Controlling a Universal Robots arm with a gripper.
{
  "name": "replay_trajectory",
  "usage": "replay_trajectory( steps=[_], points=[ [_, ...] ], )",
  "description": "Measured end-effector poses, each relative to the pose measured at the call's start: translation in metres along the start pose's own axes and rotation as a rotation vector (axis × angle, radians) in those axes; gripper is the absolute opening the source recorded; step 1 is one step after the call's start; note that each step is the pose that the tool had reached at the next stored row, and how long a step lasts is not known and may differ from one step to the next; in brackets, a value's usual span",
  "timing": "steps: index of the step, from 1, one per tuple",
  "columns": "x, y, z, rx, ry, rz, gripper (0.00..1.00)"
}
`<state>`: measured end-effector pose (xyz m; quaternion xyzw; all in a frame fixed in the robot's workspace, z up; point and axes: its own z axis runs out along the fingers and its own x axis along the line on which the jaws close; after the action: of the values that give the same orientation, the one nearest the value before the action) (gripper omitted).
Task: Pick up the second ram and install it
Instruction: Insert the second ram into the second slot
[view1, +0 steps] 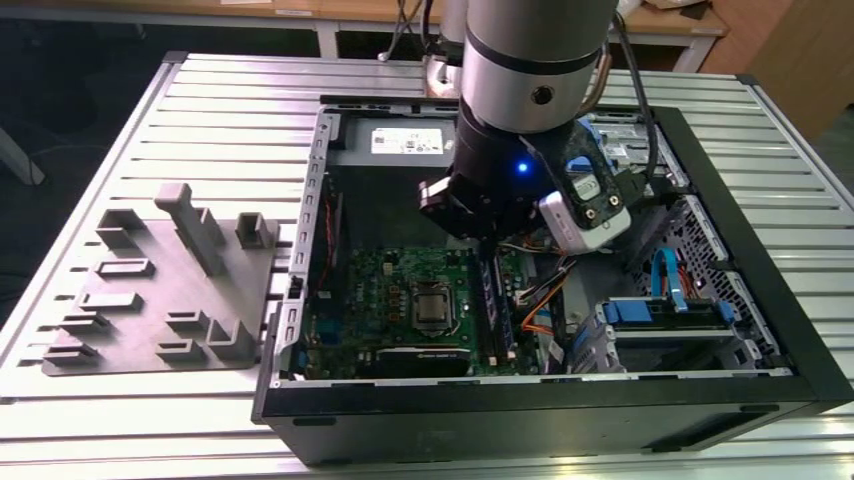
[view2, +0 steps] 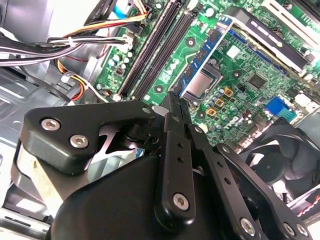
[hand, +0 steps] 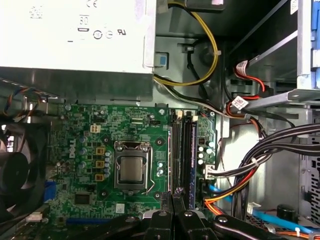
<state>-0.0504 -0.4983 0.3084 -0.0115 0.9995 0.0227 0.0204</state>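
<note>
Second ram (view2: 173, 102) looks pinched edge-on in the claw (view2: 175, 122), jaws narrow on it, with a thin dark board poking out past the fingertips in the second wrist view. Claw hangs inside the open PC case (view1: 747, 300), low over the motherboard (hand: 90, 150), just above the long black memory slots (hand: 176, 150). Pick-up reads as done; seating not yet, stick not down in a slot. Grey fixture plate (view1: 147, 300) sits on the desk (view1: 160, 100) beside the case.
</note>
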Motion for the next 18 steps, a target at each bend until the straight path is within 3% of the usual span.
replay_trajectory(
  steps=[11,18],
  points=[
    [-0.0115,-0.0004,0.0020,-0.0004,0.0002,-0.006,0.08],
    [-0.0175,-0.0010,0.0127,-0.0012,0.0013,-0.028,0.08]
  ],
)
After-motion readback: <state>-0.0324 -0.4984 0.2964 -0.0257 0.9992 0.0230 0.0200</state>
